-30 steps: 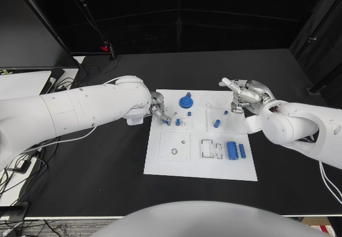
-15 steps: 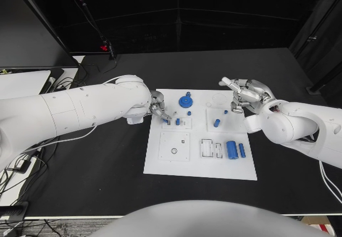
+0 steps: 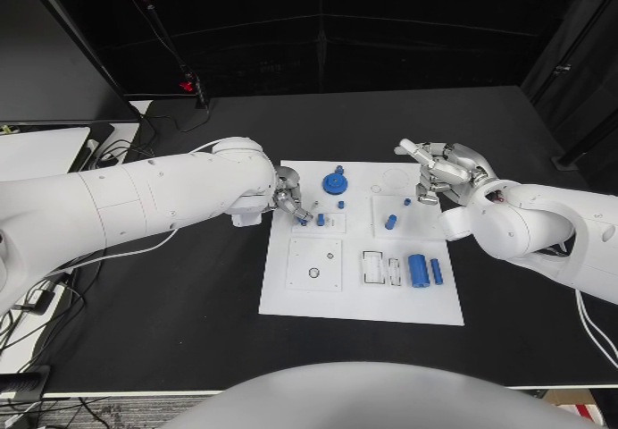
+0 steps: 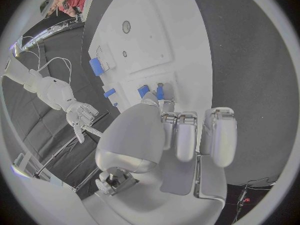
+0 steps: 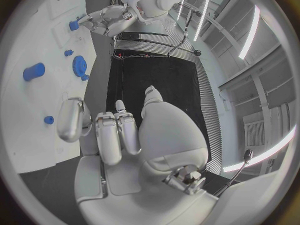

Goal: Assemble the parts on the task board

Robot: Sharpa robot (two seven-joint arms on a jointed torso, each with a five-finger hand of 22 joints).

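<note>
Left arm comes in across the table (image 3: 193, 295) with its left hand (image 3: 290, 198) at the far-left corner of the task board (image 3: 364, 308); fingertips are down among small blue pieces on the upper left plate there. In the left wrist view the fingers (image 4: 181, 135) are curled in close together over the board, tips right at two small blue pegs (image 4: 152, 91), but whether anything is actually pinched cannot be told. Just right of that hand, a round blue gear (image 3: 336, 186) stands near the board's far edge, with a couple of small blue pegs (image 3: 340, 205) just beside it. Middle of the board: a square white plate (image 3: 317, 265) with a hole, and next to it a slotted white holder (image 3: 375, 269). Further right, a large blue cylinder (image 3: 417, 267) lies on the board with a slimmer blue bar (image 3: 437, 273) just beside it; a short blue peg (image 3: 391, 222) sits on the upper right plate. The right hand (image 3: 445, 172) hovers over the board's far-right corner, apart from the parts, fingers loosely bent and holding nothing, one finger stuck out; the right wrist view shows its fingers (image 5: 115, 135) empty above the board.
</note>
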